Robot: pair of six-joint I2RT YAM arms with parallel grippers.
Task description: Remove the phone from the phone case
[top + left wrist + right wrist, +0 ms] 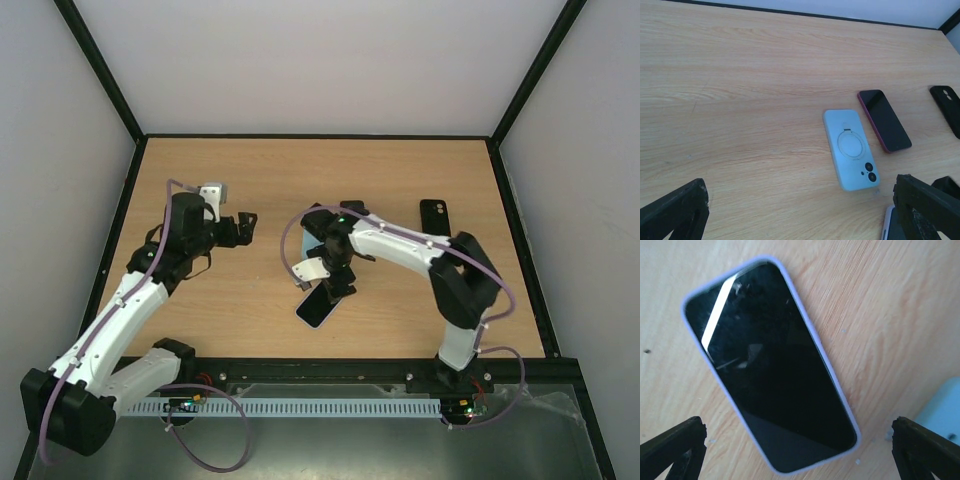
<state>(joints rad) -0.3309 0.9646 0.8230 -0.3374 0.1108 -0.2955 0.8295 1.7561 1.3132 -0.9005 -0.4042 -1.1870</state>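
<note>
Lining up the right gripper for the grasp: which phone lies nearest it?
The screen-up phone in the lavender case, directly below the open right gripper. The maroon-edged phone lies farther off, past the light blue case.

Pale blue case [851,149] on wooden table [740,75], dark red phone [884,120] just beside, black case [947,102] apart

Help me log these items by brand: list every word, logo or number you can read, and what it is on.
No text can be read anywhere.
On the phone in the lilac case: dark blank screen, only glare.
On the light blue case: a ring and camera lenses, no lettering.
On the dark red phone: blank screen.
On the black case: too small to tell.
</note>
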